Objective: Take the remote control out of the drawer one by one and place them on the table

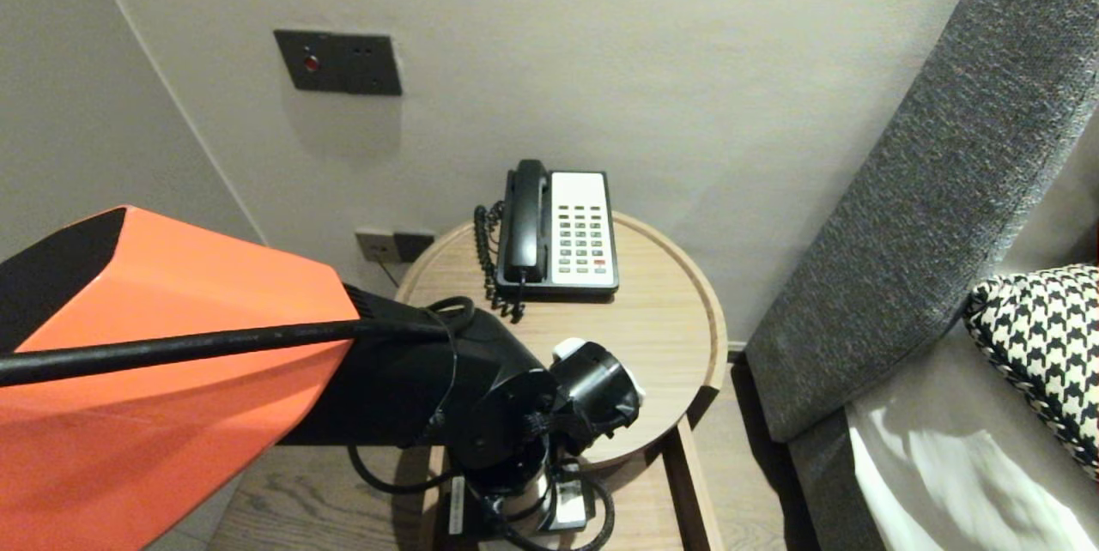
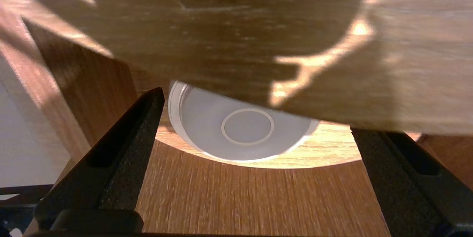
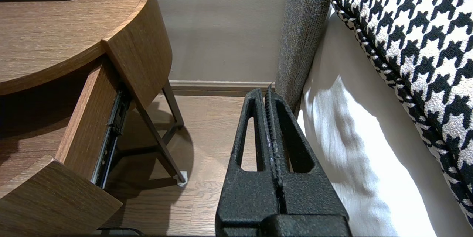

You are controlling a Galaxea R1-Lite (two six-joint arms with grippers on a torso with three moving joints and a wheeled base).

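Reaching down past the 6 o'clock edge of the round table [image 1: 678, 311], the left arm [image 1: 172, 379] has its wrist over the open drawer [image 1: 652, 508]. The left gripper [image 2: 255, 119] points into that drawer with its 2 fingers [image 2: 122, 163] spread wide and released, grasping nothing. Between them, further in, lies a white round dish [image 2: 207, 119] on the drawer floor, flat, with a raised ring at its middle. Its far part is hidden under the tabletop's rim. Neither finger touches it; one fingertip stands just beside its edge, the other is well apart.

A black and white telephone [image 1: 562, 229] sits at 12 o'clock on the table, handset in its cradle, cord curled at its 9 o'clock side.

The right gripper [image 3: 269, 95] hangs parked over the wooden floor, clenched with its fingers pressed together on nothing, between the table and the bed [image 3: 351, 148]. The bed lies at the table's 3 o'clock, with a grey headboard [image 1: 927, 190] and a houndstooth pillow [image 1: 1043, 336].
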